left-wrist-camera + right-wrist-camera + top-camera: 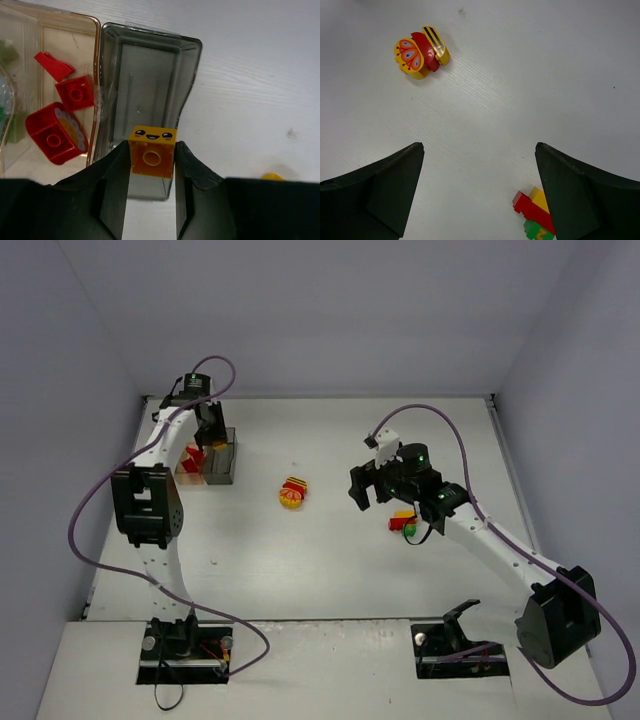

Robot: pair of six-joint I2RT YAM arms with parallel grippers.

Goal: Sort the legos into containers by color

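Note:
My left gripper point(152, 160) is shut on a yellow smiley-face brick point(153, 151) and holds it over the smoky dark grey box point(142, 90), which looks empty. The tan-amber box point(55, 30) beside it holds red bricks point(55, 132). In the top view the left gripper point(211, 428) is over the boxes point(222, 465) at far left. My right gripper point(480, 165) is open and empty above bare table point(530, 75). A red, yellow and green clump point(536, 215) lies by its right finger, also in the top view point(402, 523). A yellow-and-red butterfly clump point(421, 52) lies mid-table point(293, 493).
The yellow edge of the butterfly clump shows on the table right of the left gripper. The clear box point(7, 75) shows at the left edge with something green inside. Grey walls ring the white table point(330, 580).

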